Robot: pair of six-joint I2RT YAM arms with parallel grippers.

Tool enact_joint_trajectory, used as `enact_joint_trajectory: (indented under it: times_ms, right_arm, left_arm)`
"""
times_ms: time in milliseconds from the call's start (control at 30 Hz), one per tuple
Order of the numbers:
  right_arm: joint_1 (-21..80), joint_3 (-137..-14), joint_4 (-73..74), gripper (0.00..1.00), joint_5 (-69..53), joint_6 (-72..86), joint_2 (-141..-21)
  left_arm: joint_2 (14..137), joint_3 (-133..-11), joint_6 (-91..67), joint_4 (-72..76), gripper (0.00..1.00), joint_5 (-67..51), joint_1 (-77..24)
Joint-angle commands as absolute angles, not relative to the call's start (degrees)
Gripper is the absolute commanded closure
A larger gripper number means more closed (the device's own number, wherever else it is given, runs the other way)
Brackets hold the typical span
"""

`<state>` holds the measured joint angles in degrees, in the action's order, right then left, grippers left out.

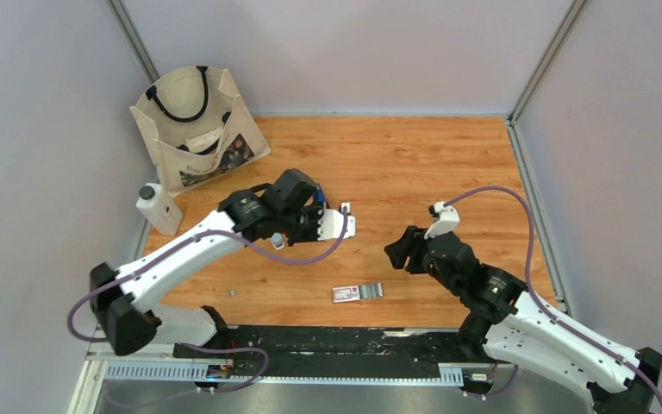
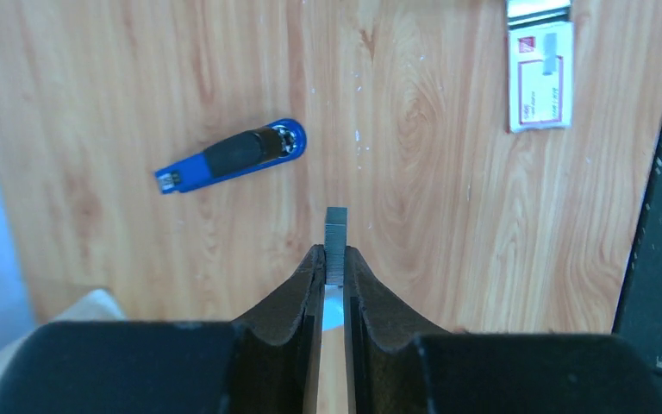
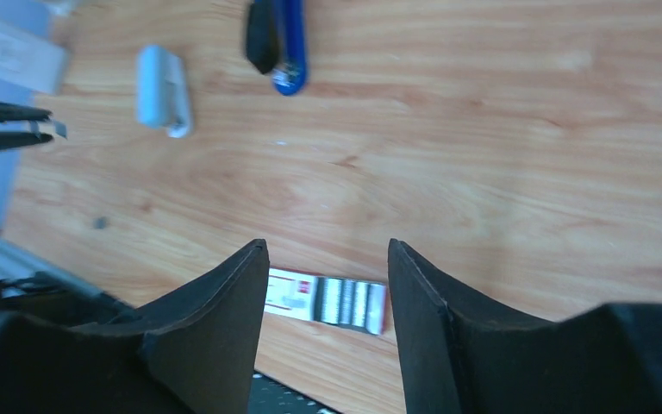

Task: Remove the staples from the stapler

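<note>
My left gripper [image 2: 334, 254] is shut on a short silvery strip of staples [image 2: 336, 233], which sticks out past the fingertips above the table. In the top view this gripper [image 1: 336, 226] hangs over the table's middle. The blue and black stapler [image 2: 233, 155] lies on the wood behind it, apart from it. The stapler also shows in the right wrist view [image 3: 276, 43]. My right gripper [image 1: 399, 248] is open and empty. In its own view [image 3: 326, 246] it hovers above the red-and-white box [image 3: 327, 299].
The red-and-white box [image 1: 358, 292] lies near the front edge, silvery strips showing in its open end. A small white object [image 3: 164, 90] lies by the stapler. A tote bag [image 1: 198, 129] and a white bottle [image 1: 159, 207] stand at the back left.
</note>
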<state>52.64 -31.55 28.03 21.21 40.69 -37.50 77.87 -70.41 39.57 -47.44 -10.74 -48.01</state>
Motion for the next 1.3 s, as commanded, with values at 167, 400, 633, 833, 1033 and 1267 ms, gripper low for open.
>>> enact_joint_trajectory:
  times_ms: [167,400,633,833,1033,1267]
  right_arm:
    - [46.58,-43.93,20.92,0.44,-15.09,29.89,-43.84]
    - [46.67,-52.03,21.45,0.47,-29.16,25.58,-53.08]
    - [47.63,-52.21,16.36,0.5,-34.19,26.28,-58.62]
    - [49.3,-52.29,13.28,0.52,-34.89,27.16,-62.05]
    - [50.18,-52.12,10.99,0.52,-35.6,27.95,-64.33]
    - [50.36,-52.56,8.97,0.52,-35.42,28.74,-66.71]
  left_arm:
    - [53.55,-58.73,62.82,-51.61,0.8,-4.93,-59.4]
    - [47.9,-54.23,67.68,-48.51,0.79,-0.79,-65.83]
    - [51.85,-55.98,66.45,-45.53,0.8,-2.98,-66.27]
    - [53.79,-57.3,65.57,-43.86,0.8,-5.62,-66.44]
    - [54.58,-58.18,64.34,-42.98,0.8,-5.98,-67.06]
    - [54.67,-58.62,63.72,-43.15,0.81,-5.98,-67.68]
